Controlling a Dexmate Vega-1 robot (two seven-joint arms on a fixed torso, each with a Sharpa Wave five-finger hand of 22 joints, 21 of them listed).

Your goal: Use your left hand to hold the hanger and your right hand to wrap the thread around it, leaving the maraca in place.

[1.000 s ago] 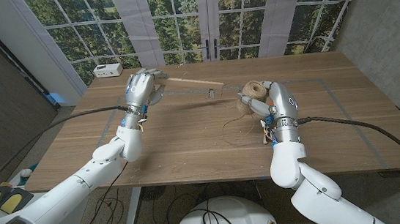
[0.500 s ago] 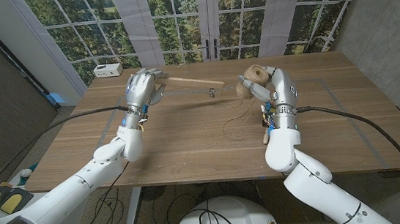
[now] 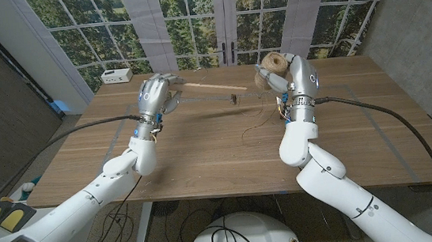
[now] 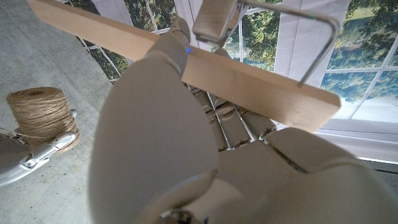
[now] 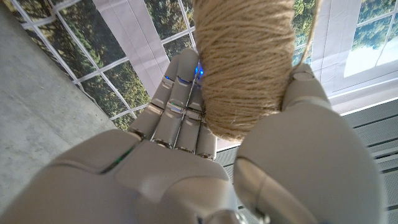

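Aloft, right hand (image 3: pixel 285 75) grips thread spool (image 3: pixel 274 62); left hand (image 3: pixel 154 95) holds hanger (image 3: pixel 205 88).

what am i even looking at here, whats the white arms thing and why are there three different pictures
It is a two-armed robot standing at a wooden table, each white arm ending in a human-like hand. The wide picture comes from a camera on the robot's head, looking down over both arms. The other two come from cameras on each wrist, looking along the palm of that hand, so the room appears turned around.

The left hand grips a wooden hanger with a metal clip, raised above the table; the left wrist view shows the same hanger close up. The right hand holds a spool of brown twine, seen large in the right wrist view. A loose strand of twine trails down onto the table. A small white box sits at the far corner.
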